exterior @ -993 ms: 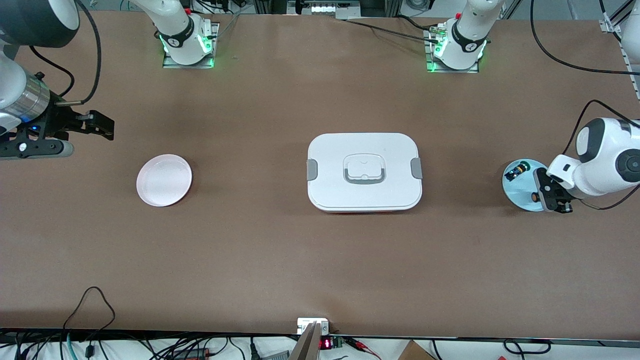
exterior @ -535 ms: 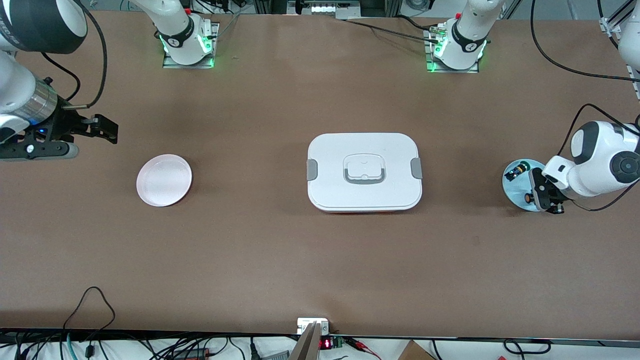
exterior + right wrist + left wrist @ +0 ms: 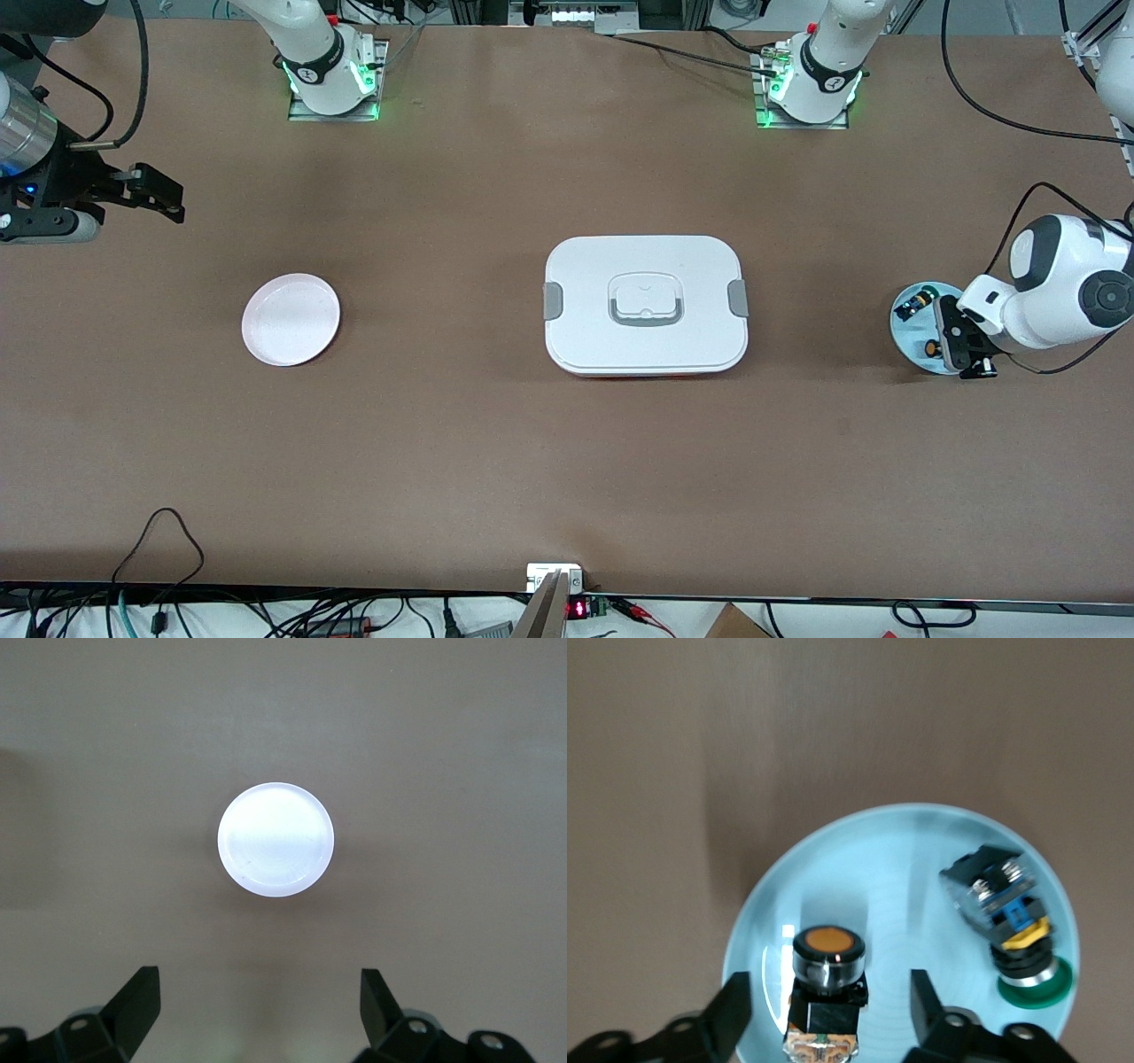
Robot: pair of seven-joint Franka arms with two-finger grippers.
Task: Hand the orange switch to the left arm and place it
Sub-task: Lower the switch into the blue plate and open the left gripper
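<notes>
a round white plate (image 3: 275, 839) lies flat on the brown counter (image 3: 461, 744), bare counter showing all around it. the right tool (image 3: 261, 1005) hangs over the counter beside the plate, its two black fingers (image 3: 137, 1001) spread wide apart, nothing between them.
</notes>
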